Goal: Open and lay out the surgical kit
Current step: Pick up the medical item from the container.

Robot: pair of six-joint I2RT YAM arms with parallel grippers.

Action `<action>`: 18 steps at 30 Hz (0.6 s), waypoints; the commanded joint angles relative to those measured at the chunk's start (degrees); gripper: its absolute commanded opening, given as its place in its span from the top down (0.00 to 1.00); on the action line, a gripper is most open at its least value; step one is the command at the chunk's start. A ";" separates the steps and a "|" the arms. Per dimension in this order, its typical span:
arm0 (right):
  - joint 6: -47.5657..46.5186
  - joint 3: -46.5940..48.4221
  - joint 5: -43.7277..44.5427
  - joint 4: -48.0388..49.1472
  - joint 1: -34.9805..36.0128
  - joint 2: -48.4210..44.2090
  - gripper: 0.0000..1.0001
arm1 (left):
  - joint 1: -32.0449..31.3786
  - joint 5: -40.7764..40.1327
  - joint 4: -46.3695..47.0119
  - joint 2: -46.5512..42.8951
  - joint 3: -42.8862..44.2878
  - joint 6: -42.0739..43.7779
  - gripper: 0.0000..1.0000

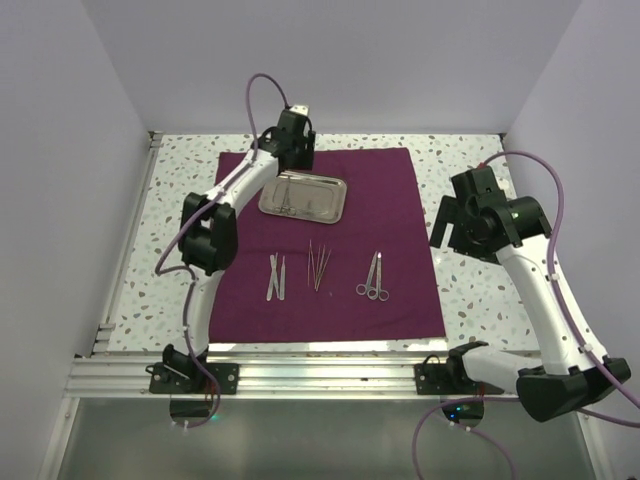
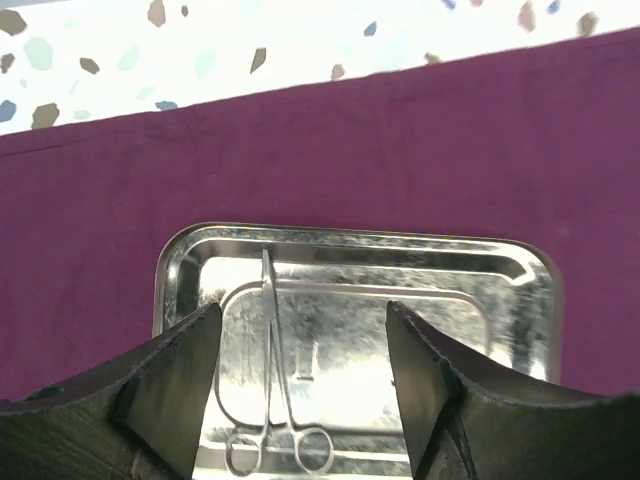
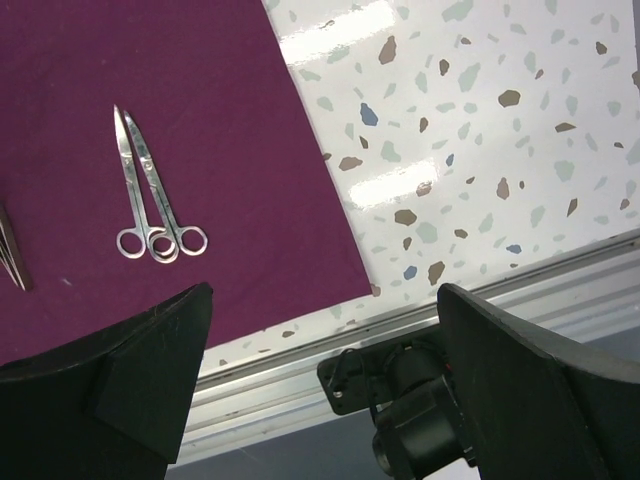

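Left gripper (image 2: 303, 318): fingers spread wide, nothing between them, poised low over the steel tray (image 2: 520, 262). Directly beneath, nearer the left-hand finger in the wrist view, one ring-handled forceps (image 2: 272, 395), flat on the tray floor, rings toward the camera, tips toward the far rim. Around the tray, the purple cloth (image 2: 420, 150), spread flat on the speckled table (image 2: 200, 40). Closer to the arm bases on that cloth, in a row: tweezers (image 1: 276, 277), thin probes (image 1: 318, 267), two ring-handled scissors (image 3: 150, 200). Right gripper (image 3: 325, 292): likewise open and empty, parked high above the speckled table just right of the cloth, well back from the aluminium rail (image 3: 470, 320).

Likely step: fetching the last forceps out of the tray to join the row. To do it well: shift sideways first to centre on the shanks, not the rings; go down to contact with the tray floor; close slowly, so thin a piece on polished metal being apt to skate away; lift straight up, watching for the tray riding along.

Writing: none legible anywhere; only a faint stamped mark on the tray floor, too blurred by glare to read.
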 commanded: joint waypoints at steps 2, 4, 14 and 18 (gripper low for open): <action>1.63 3.22 1.72 -2.37 -0.32 1.59 0.02 | -0.10 -0.04 -1.07 7.17 5.40 5.75 0.30; 1.89 3.84 2.25 -2.72 -0.32 2.12 0.02 | 0.25 -0.21 -1.16 9.71 7.77 6.19 0.30; 2.16 4.19 3.74 -5.10 -0.23 3.00 0.02 | 1.22 -2.23 1.04 14.30 10.42 7.16 0.30; 1.98 4.46 3.92 -5.19 -0.32 3.88 0.02 | 1.40 -1.97 1.57 15.00 10.41 6.63 0.30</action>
